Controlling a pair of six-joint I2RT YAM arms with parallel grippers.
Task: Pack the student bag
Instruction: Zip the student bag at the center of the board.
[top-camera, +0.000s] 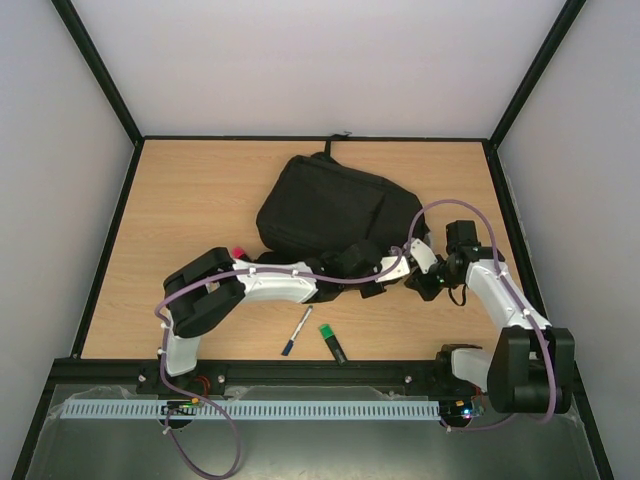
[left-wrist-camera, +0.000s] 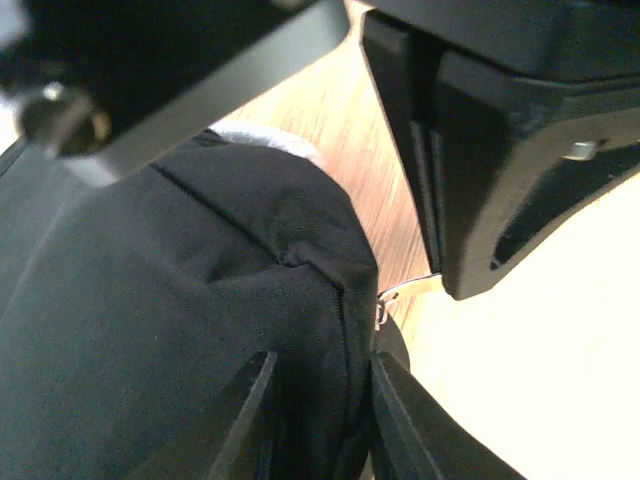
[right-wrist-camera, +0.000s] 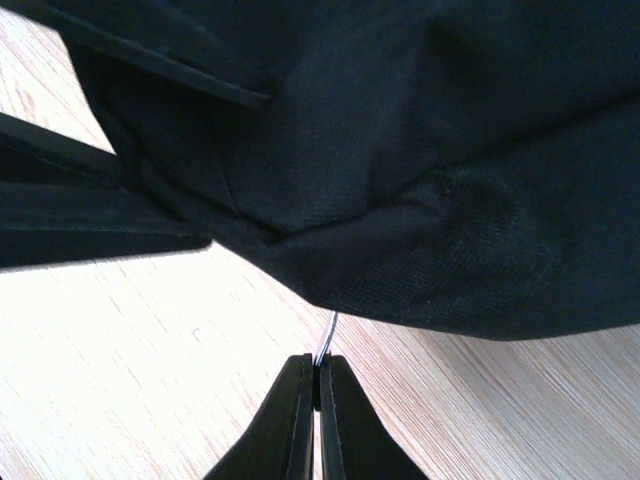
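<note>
- Zip-opening looks to be the step in hand: the student bag (top-camera: 330, 210) is lying flat on the far middle of the table (top-camera: 200, 200), apparently zipped up, and both arms are working at its near edge.
- Left pincer (left-wrist-camera: 320, 405) is gripping a fold of the bag's black fabric along a seam, its jaws standing narrowly apart with the cloth filling the gap.
- Right pincer (right-wrist-camera: 318, 385) is pinching, fully closed, a thin silvery strand that is probably the zip pull (right-wrist-camera: 327, 335), just below the bag's edge.
- Loose items, a pen (top-camera: 297, 333) and a green marker (top-camera: 333, 343), are lying near the front of the table, not yet packed.
- Next move, by my judgement, is calling for the right arm to draw the pull along the zip line while the left is bracing the fabric taut; that thin strand is risking a slip.
</note>
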